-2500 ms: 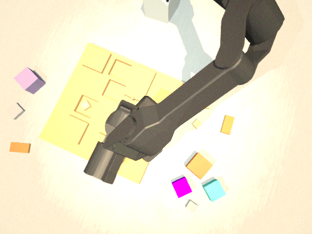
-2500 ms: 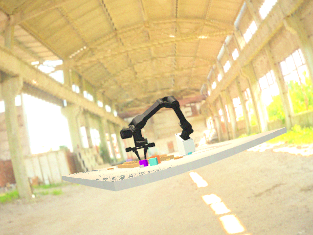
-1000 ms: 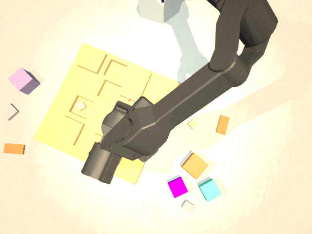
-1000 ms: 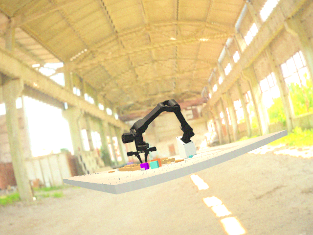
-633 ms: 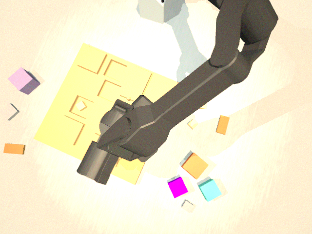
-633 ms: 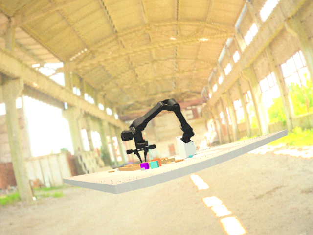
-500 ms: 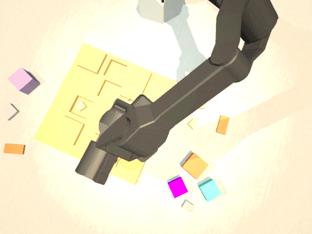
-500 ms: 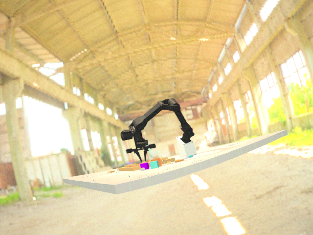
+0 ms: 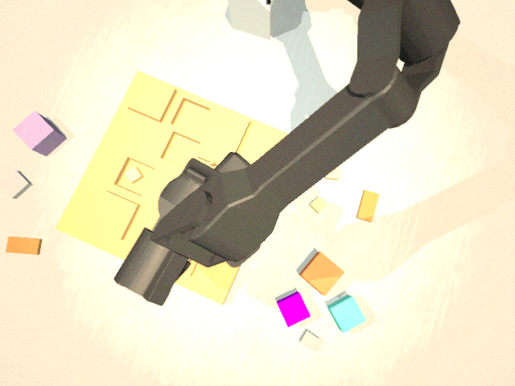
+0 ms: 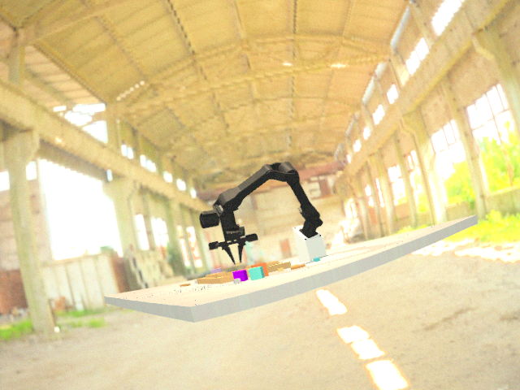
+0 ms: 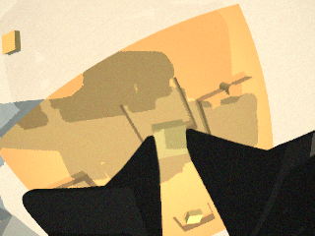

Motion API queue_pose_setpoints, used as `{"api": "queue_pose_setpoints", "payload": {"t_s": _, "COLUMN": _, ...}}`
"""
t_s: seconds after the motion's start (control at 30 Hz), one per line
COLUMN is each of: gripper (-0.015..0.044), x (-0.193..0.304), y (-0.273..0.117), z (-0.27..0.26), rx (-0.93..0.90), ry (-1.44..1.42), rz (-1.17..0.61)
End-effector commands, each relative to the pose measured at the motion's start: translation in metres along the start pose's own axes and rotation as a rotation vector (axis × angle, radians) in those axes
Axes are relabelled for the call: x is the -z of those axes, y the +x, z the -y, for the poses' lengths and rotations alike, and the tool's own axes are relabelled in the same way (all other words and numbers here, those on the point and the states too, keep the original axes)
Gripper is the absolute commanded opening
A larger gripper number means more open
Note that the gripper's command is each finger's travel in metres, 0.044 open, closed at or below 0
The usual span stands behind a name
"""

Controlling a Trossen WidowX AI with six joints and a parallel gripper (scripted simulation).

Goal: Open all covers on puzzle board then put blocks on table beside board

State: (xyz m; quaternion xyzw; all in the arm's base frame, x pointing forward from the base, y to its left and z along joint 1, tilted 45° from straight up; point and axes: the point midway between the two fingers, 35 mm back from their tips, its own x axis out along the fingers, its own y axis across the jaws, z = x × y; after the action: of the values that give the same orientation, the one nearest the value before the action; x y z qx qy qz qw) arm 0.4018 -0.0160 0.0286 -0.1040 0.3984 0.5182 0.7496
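Note:
The yellow-orange puzzle board (image 9: 93, 186) (image 10: 212, 279) (image 11: 197, 34) carries L-shaped and straight grooves. My gripper (image 10: 237, 262) (image 11: 169, 140) points down above the board, shut on a small pale yellow block (image 11: 170, 144); the arm hides both in the top view. One more pale block (image 9: 133, 174) (image 11: 194, 216) sits inside a bracket-shaped outline on the board. A small knob (image 9: 213, 163) (image 11: 224, 88) stands at a thin groove. A pale yellow block (image 9: 318, 204) (image 11: 11, 42) lies on the table off the board. Cover positions under the arm are hidden, and the others are hard to tell.
Beside the board lie an orange cube (image 9: 321, 273), a magenta cube (image 9: 293, 309), a teal cube (image 9: 346, 314), a whitish block (image 9: 311, 341) and an amber bar (image 9: 367, 205). Opposite are a pink cube (image 9: 35, 130) and an orange bar (image 9: 23, 245). The robot's white base (image 9: 253, 20) (image 10: 310, 247) stands behind.

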Motion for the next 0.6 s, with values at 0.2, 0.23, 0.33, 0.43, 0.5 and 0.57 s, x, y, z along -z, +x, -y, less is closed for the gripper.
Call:
{"api": "queue_pose_setpoints", "payload": {"t_s": 0.2, "gripper": 0.0080, "x": 0.000, "y": -0.023, "z": 0.002, "rx": 0.005, "ry": -0.009, "rz": -0.004}}
{"api": "queue_pose_setpoints", "payload": {"t_s": 0.23, "gripper": 0.0080, "x": 0.000, "y": -0.025, "z": 0.002, "rx": 0.005, "ry": -0.009, "rz": -0.004}}
{"api": "queue_pose_setpoints", "payload": {"t_s": 0.33, "gripper": 0.0080, "x": 0.000, "y": -0.033, "z": 0.002, "rx": 0.005, "ry": -0.009, "rz": -0.004}}
{"api": "queue_pose_setpoints", "payload": {"t_s": 0.43, "gripper": 0.0080, "x": 0.000, "y": -0.041, "z": 0.002, "rx": 0.005, "ry": -0.008, "rz": -0.004}}
{"api": "queue_pose_setpoints", "payload": {"t_s": 0.5, "gripper": 0.0080, "x": 0.000, "y": -0.046, "z": 0.001, "rx": 0.005, "ry": -0.008, "rz": -0.004}}
{"api": "queue_pose_setpoints", "payload": {"t_s": 0.57, "gripper": 0.0080, "x": 0.000, "y": -0.051, "z": 0.001, "rx": 0.005, "ry": -0.008, "rz": -0.004}}
